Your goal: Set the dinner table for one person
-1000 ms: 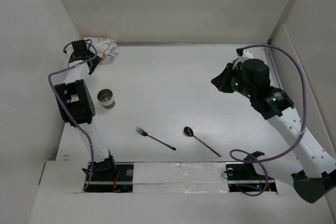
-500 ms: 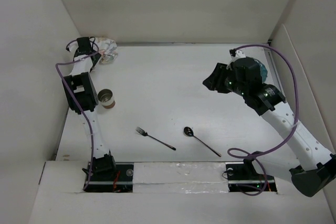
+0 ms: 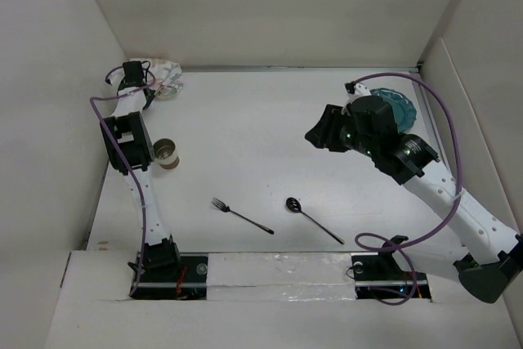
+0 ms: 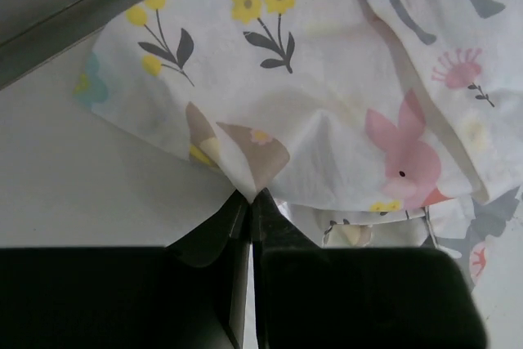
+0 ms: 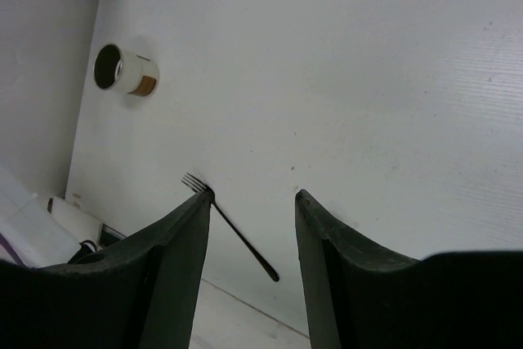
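Clamping the animal-print placemat (image 4: 327, 120) at the far-left corner of the dinner table (image 3: 245, 136), the left gripper (image 4: 251, 195) should be drawn back low and slowly; the right gripper (image 5: 253, 194) is held apart.

You count on the surface (image 3: 245, 120): 1 fork (image 3: 242, 215), 1 spoon (image 3: 313, 219), 1 cup (image 3: 166, 153), 1 printed cloth (image 3: 167, 71), 1 teal plate (image 3: 402, 106).

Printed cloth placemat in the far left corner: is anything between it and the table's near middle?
Yes. The black fork and black spoon lie on the near middle, and the brown-banded white cup stands beside the path from the animal-print cloth placemat.
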`<move>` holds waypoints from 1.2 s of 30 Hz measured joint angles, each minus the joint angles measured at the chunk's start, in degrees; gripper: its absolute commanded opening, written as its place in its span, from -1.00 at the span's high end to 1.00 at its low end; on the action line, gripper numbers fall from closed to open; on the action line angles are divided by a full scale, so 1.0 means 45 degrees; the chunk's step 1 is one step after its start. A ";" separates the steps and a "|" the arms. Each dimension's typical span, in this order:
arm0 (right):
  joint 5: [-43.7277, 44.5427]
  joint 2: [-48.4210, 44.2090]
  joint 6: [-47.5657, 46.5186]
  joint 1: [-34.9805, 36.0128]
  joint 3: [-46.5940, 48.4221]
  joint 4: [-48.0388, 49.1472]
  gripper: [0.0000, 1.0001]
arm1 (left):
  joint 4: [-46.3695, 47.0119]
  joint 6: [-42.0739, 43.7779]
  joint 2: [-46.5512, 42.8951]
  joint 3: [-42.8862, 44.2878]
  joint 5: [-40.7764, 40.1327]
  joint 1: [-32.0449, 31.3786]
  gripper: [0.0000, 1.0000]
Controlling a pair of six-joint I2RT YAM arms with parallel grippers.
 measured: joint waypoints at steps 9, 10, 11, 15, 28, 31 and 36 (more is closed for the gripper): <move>0.0170 0.0087 0.0185 0.0359 0.0000 0.0068 -0.02 | 0.1039 0.0918 -0.0500 -0.0763 0.1253 -0.0704 1.00; 0.0170 0.0155 0.0180 0.0359 0.0000 0.0107 -0.02 | 0.1059 0.1059 -0.0772 -0.0928 0.1428 -0.1010 1.00; 0.0180 0.0248 0.0170 0.0359 0.0000 0.0160 -0.02 | 0.1054 0.1185 -0.1064 -0.1005 0.1574 -0.1389 1.00; 0.0359 0.0821 0.0039 0.0359 0.0053 0.0418 0.05 | 0.1399 0.1603 -0.2749 -0.0991 0.2613 -0.3283 1.00; 0.1117 0.1399 -0.0355 -0.0097 0.0767 0.1525 -0.16 | 0.3065 0.0267 -0.7626 0.0937 0.8102 -0.5683 1.00; 0.1307 0.1418 -0.0393 -0.0549 0.0767 0.1588 -0.47 | 0.3915 -0.0223 -0.8650 -0.0330 0.8811 -0.5770 1.00; 0.1316 0.1535 -0.0311 -0.1350 0.0685 0.1831 -0.52 | 0.6037 -0.0976 -0.9845 -0.4401 0.9500 -0.5251 1.00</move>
